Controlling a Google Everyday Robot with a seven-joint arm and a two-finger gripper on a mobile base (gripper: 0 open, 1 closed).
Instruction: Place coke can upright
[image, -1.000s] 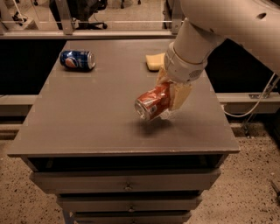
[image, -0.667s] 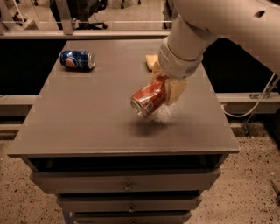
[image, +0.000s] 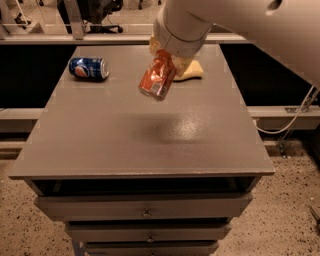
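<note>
Nearest, the drawer fronts (image: 145, 205) sit closed under the grey table top (image: 90, 145), as a second ago. Mid-table there is only a soft shadow (image: 170, 129), and nothing touches the surface there. Above it the coke can (image: 156, 80) hangs in the air, well clear of the top. It is higher in view than a second ago and shifted toward the far edge. Its long axis is steeper now, though still tilted, with the lower end pointing down-left toward the camera. The gripper (image: 167, 64) is over the far half of the table, its jaws closed on the can's upper part. Reading: the lift is done and the reorientation only partly done. The can needs more rotation to vertical before descent, otherwise it is likely to land on an edge and tip. Beyond the can, a yellow object (image: 195, 71), possibly a sponge, lies partly hidden behind the wrist. At far left the blue Pepsi can (image: 89, 68) lies on its side, unmoved, well apart from the work.
</note>
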